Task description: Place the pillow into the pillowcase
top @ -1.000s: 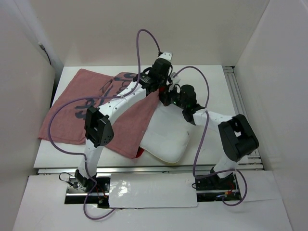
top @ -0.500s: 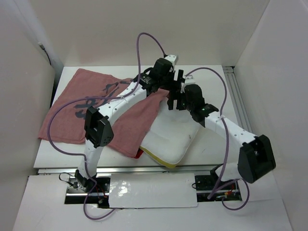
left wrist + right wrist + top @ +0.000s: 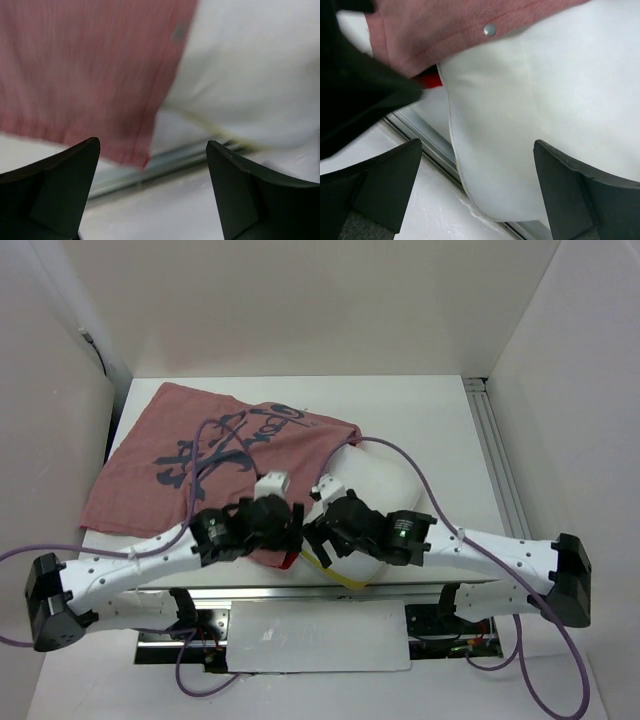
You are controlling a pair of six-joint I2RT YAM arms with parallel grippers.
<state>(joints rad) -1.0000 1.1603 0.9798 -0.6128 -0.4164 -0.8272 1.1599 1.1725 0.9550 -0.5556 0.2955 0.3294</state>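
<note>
Locate pillow (image 3: 385, 485) lying flat on desk (image 3: 440, 410): white, plump, with yellow piping (image 3: 338, 577) along its near edge. Note most of pillow bare, with only its left edge covered by pillowcase (image 3: 200, 455). Cannot tell whether that edge sits inside the opening or merely under the cloth.

See pillowcase spread pink face up, dark calligraphy showing, running from pillow's left edge out to the far left. Note red inner face (image 3: 290, 560) showing at the cloth corner beside pillow's near-left corner. In right wrist view, find metal snap (image 3: 490, 30) on the pink hem where it overlaps pillow.

Find left gripper (image 3: 292, 522) over the cloth just left of pillow's near-left corner, fingers (image 3: 55, 190) spread wide, grasping nothing. Find right gripper (image 3: 318, 536) over pillow's near-left corner, fingers (image 3: 580, 200) likewise released and empty. Note both grippers just beside each other.

Trace purple cable (image 3: 400, 452) arching across pillow's far part.
</note>
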